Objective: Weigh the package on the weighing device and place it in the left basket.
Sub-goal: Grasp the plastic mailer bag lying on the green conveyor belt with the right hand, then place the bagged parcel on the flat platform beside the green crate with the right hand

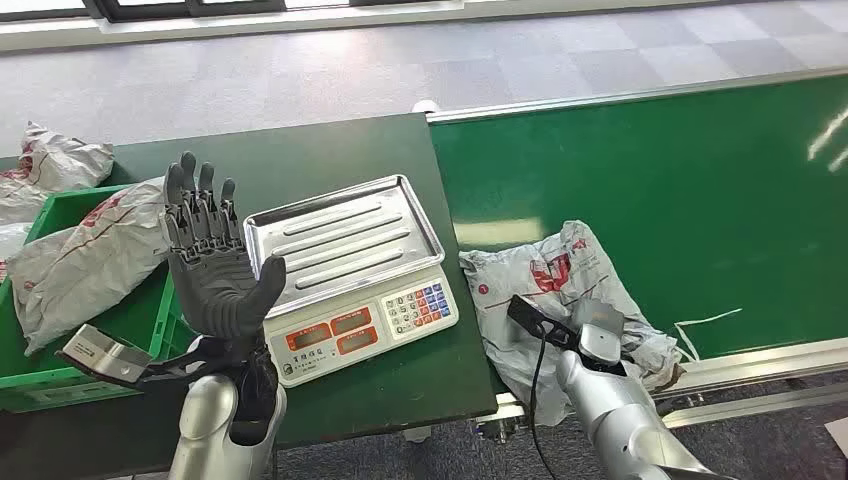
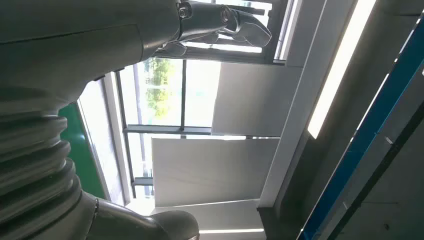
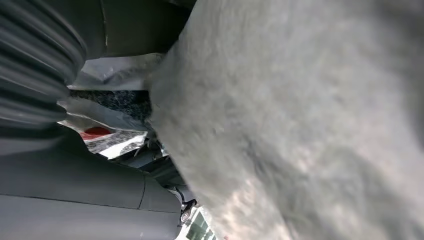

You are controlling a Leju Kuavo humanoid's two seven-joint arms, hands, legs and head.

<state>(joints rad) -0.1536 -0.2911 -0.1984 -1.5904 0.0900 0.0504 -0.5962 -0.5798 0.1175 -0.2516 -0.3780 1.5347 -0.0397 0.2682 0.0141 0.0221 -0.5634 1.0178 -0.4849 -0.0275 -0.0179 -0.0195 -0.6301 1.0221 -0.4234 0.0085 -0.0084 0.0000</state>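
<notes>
Right hand (image 1: 598, 345): low at the near edge of the green belt (image 1: 700, 200), resting on the package (image 1: 565, 300); its fingers are hidden under the wrist and the plastic, so hold or mere touch cannot be told.

Package: grey plastic mailer with red print, crumpled, lying on the belt just right of the scale (image 1: 350, 275), long axis running near to far. The scale's steel tray sits to the hand's left.

Left hand (image 1: 212, 265): raised, palm up, fingers spread, holding nothing, between scale and basket (image 1: 70, 300).

Basket: green, far left, already holding mailers.

Judgement: right hand nearer; the move goes leftward.
</notes>
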